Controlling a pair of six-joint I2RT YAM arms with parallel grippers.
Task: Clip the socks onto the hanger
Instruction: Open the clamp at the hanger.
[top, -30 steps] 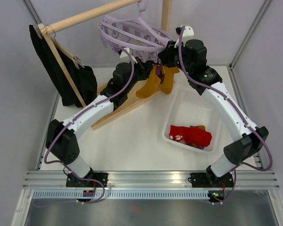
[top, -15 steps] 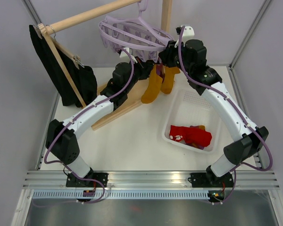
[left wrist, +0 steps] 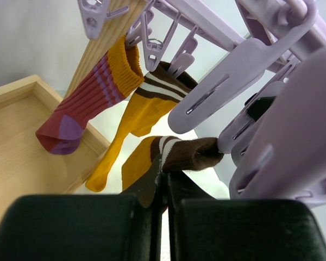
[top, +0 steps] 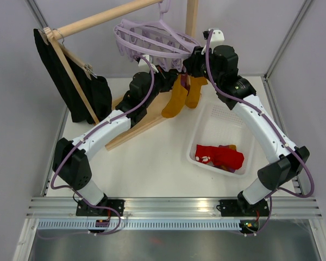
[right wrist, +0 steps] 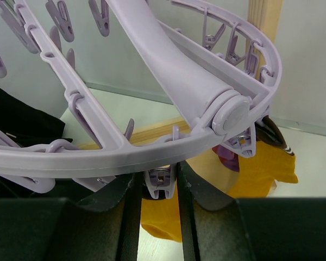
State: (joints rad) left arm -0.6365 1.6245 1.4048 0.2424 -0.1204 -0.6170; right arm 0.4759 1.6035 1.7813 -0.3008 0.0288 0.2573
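My left claw (left wrist: 164, 179) is clamped on the brown, white-striped cuff of a soft mustard-yellow sock (left wrist: 189, 154), which juts out just ahead of its tips. My right claw (right wrist: 158, 187) pinches a small lavender plastic peg (right wrist: 160, 179) hanging under the round lavender plastic clip hanger (right wrist: 168, 70) just above it. I judge this the clipping step: next, the cuff needs feeding into that peg's mouth before my right claw lets go.

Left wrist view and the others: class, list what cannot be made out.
Left wrist view: toe of brown-cuffed mustard fabric sock, behind black left fingers.
Right wrist view: small lavender plastic peg's clamping end, behind black right fingers.
Top view: both grips, under round lavender plastic hanger.
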